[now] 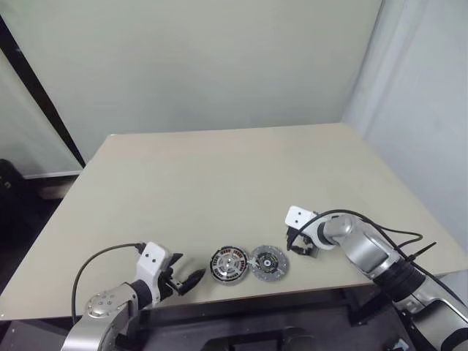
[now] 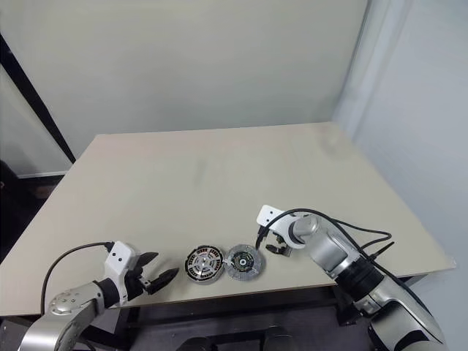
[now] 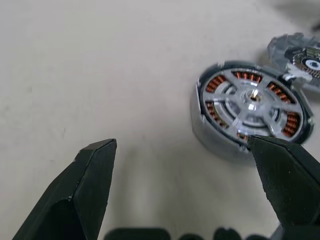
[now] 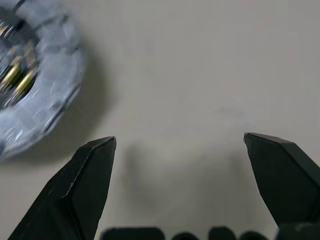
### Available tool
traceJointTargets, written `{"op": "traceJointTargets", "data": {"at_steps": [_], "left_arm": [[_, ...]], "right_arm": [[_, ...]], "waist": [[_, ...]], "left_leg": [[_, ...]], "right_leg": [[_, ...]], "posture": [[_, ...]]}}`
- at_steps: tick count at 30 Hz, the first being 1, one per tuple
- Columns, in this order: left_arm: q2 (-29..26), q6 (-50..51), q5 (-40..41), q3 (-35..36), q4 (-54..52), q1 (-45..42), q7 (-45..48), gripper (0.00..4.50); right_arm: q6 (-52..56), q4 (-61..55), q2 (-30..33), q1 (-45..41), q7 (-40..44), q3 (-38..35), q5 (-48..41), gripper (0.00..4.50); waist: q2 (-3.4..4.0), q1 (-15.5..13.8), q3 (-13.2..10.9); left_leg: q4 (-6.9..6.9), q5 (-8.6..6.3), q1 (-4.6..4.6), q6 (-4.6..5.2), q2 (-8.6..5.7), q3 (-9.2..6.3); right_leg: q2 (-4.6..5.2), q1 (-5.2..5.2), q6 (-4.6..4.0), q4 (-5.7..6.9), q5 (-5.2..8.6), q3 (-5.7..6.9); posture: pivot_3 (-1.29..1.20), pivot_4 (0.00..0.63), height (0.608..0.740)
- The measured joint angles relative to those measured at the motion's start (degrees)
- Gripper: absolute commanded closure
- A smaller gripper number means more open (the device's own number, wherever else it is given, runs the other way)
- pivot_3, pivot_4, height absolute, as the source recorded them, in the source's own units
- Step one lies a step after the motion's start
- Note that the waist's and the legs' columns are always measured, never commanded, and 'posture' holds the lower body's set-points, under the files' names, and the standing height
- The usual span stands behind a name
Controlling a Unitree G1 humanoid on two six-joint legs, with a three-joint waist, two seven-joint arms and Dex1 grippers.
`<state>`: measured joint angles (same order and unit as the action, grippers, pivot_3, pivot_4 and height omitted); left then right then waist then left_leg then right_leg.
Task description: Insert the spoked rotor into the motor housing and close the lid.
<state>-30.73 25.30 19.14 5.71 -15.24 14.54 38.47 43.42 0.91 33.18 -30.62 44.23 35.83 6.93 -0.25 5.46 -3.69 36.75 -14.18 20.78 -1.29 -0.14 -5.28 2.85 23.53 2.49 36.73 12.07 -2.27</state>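
Room: a pale beige worktop (image 1: 219, 168) stands against a plain light wall, with a pale curtain along its right side and a dark strip running down at the left.
Worktop: bare matte surface apart from two round parts close to the near edge, a little left of its middle.
Left gripper (image 1: 186, 281): lowest and nearest, at the near edge toward the left corner, lying low over the surface and aimed right toward the housing; its two black fingers are spread wide with nothing between them.
Housing (image 1: 227, 265): flat on the worktop by the near edge, just beside the left gripper's tips but apart from them; copper-brown windings show in a ring under silver spokes.
Rotor (image 3: 252, 100): the silver spoked ring sits in the top of the housing, its small hub at the centre and the windings visible through the gaps.
Lid (image 1: 268, 263): a grey speckled disc with a dark hub, flat on the worktop touching or nearly touching the housing's right side; not on the housing.
Right gripper (image 1: 298, 247): just beside the lid on its right, slightly farther from the near edge, tilted down at the surface; fingers wide apart, holding nothing, bare worktop between them.
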Motion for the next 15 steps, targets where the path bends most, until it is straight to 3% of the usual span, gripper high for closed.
{"op": "traceJointTargets", "data": {"at_steps": [5, 15], "left_arm": [[-0.07, -0.07, -0.02, 0.0, 0.01, -0.12, 0.5, 0.0], [-0.28, -0.21, -0.05, 0.05, 0.05, -0.42, 1.0, 0.0]], "right_arm": [[-0.22, 0.05, -1.18, 1.06, 1.62, -0.21, -0.36, 0.04], [7.25, -2.99, -9.3, 2.91, 2.39, -9.12, -7.94, 0.04]], "waist": [[-0.04, -0.13, -0.03], [-0.11, 0.11, -0.11]], "left_leg": [[0.07, 0.0, 0.0, 0.0, -0.02, -0.02], [0.04, 0.0, -0.05, 0.0, 0.14, -0.03]], "right_leg": [[0.0, -0.06, 0.0, -0.01, 0.0, 0.0], [-0.13, -0.02, 0.0, 0.06, 0.0, 0.02]], "posture": [[0.0, 0.0, 0.74], [0.0, 0.0, 0.74]]}}
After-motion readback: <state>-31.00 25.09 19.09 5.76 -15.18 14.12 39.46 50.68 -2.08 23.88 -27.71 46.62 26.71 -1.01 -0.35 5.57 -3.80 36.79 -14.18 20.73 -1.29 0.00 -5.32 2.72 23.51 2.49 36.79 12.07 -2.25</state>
